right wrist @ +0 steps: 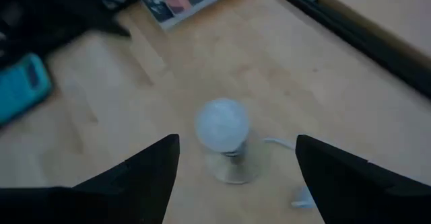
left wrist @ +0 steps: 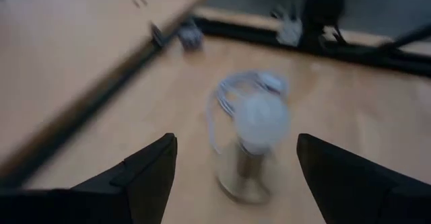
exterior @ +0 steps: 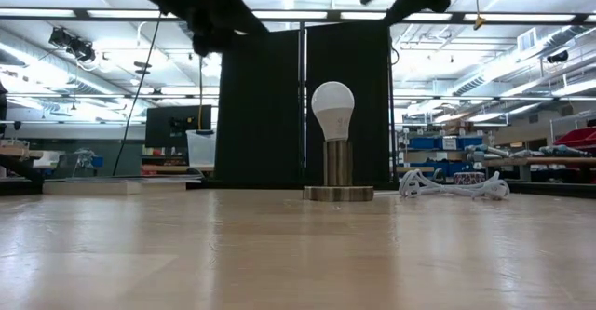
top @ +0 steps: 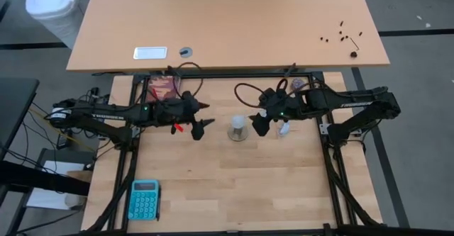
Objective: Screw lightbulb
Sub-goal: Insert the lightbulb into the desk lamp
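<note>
- White lightbulb (exterior: 332, 106) stands upright in its socket (exterior: 338, 192), frame centre, apparently seated.
- Both grippers, left (top: 203, 125) and right (top: 259, 125), flank it with fingers released; any final twist should grip the glass gently.

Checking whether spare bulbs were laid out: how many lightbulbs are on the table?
1. The lightbulb stands upright in the metal socket mid-table, between the two arms. No other shows, though the arms could hide a small one.

Two matte-black jointed arms. Left gripper (top: 203, 126): dark tapered fingers, small red tab just behind, green indicator light farther back. Right gripper (top: 261, 125): black blocky fingers, looped dark cable behind wrist.
</note>
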Robot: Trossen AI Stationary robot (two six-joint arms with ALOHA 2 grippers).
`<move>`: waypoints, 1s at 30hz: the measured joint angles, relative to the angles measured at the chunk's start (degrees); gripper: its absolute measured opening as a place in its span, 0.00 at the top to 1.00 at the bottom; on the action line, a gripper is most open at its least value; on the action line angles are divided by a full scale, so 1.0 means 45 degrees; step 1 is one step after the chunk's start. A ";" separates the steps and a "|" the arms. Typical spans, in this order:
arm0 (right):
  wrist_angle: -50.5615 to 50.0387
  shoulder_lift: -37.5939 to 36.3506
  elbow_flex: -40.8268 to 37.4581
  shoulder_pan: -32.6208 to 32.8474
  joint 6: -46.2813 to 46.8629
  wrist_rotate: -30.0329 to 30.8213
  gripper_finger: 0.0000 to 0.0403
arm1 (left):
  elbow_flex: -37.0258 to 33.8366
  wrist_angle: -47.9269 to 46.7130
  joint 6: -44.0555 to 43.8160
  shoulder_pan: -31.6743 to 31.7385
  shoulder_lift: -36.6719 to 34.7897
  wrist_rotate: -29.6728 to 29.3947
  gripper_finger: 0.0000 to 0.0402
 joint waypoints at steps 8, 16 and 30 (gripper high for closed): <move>0.1211 -0.0202 -0.1501 -0.1290 -0.2233 -0.1474 0.24 | 0.0012 0.0663 -0.0637 0.0039 0.0177 -0.1603 0.24; 0.1524 -0.0810 -0.1918 -0.1946 -0.3113 -0.2249 0.24 | 0.0015 -0.0049 -0.1544 0.0054 0.0219 -0.0518 0.24; 0.2840 -0.1591 -0.5006 -0.2906 -0.1658 -0.2198 0.24 | 0.0015 -0.0216 -0.2155 0.0529 0.0219 0.1731 0.24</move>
